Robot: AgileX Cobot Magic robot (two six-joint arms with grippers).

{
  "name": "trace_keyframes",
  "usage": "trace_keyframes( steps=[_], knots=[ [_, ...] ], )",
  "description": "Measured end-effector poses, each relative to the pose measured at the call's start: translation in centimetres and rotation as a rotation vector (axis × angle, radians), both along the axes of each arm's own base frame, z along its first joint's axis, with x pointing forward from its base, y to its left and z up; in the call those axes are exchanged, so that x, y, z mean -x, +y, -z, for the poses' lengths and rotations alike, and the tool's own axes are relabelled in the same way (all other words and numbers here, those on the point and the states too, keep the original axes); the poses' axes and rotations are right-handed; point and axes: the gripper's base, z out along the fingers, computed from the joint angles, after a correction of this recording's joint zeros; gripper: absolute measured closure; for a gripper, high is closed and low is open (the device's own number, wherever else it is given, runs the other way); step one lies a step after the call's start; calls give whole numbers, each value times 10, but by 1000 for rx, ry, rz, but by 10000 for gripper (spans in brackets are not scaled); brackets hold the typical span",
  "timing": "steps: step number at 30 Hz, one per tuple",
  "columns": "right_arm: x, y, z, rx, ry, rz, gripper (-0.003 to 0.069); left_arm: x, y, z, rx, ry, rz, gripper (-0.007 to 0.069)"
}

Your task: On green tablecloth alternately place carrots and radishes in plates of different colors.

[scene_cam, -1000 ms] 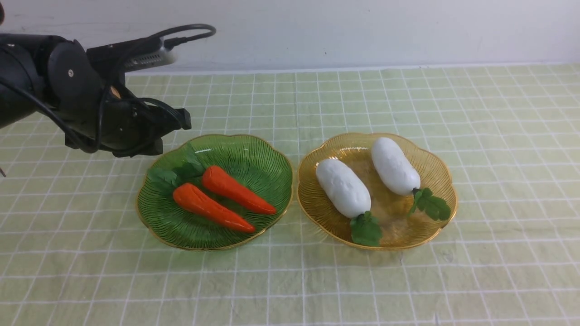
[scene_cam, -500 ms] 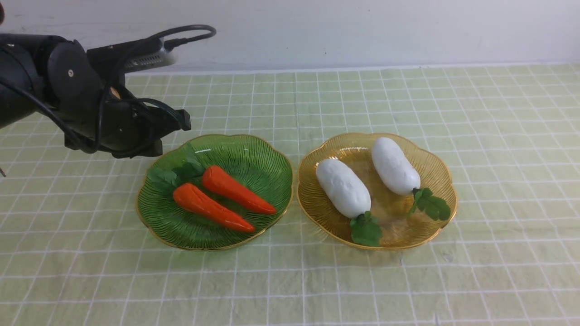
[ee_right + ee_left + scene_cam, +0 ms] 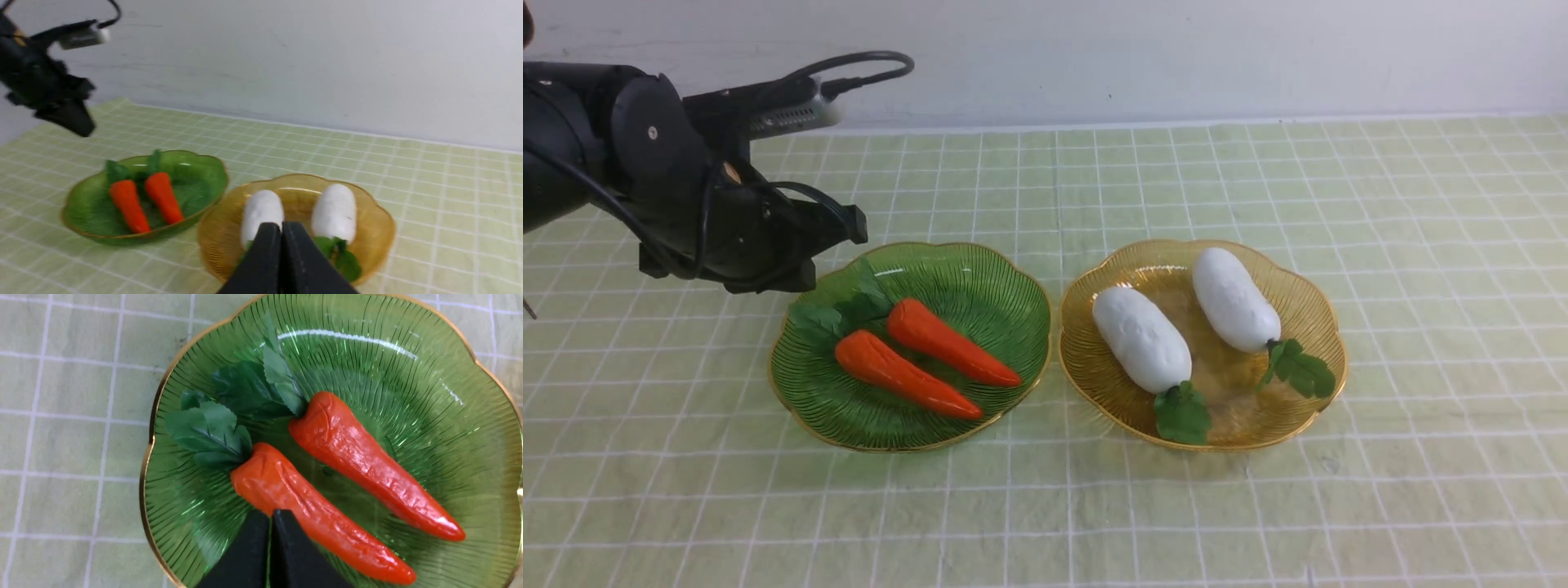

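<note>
Two orange carrots (image 3: 947, 343) (image 3: 903, 377) lie side by side in the green plate (image 3: 980, 282), leaves toward its far left rim. Two white radishes (image 3: 1141, 339) (image 3: 1233, 300) lie in the amber plate (image 3: 1311, 310) to its right, leaves toward me. Both plates sit on the green tablecloth (image 3: 1258, 506). My left gripper (image 3: 837, 245) hovers above the green plate's far left rim, shut and empty; its wrist view shows the closed fingertips (image 3: 270, 516) over a carrot (image 3: 310, 514). My right gripper (image 3: 281, 228) is shut and empty, off the front view, short of the amber plate (image 3: 376, 228).
A white wall (image 3: 1176, 49) runs along the far edge of the table. The cloth stretches bare around both plates on all sides.
My left gripper has shifted very slightly; carrots, radishes and plates have not moved.
</note>
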Motion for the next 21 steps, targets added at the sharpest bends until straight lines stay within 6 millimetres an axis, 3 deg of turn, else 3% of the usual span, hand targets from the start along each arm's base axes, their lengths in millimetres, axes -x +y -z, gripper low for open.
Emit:
trace_keyframes(
  steps=[6,9,16,21],
  knots=[
    [-3,-10,61,19,67,201,674,3,0,2,-8,33,5,632],
    [-6,-14,88,70,156,275,674,10,2,-7,-26,36,34,632],
    [-6,-19,89,101,153,346,674,43,7,-50,-72,-20,119,632],
    [-6,-19,89,103,152,349,674,93,15,-97,-100,-87,170,632]
  ],
)
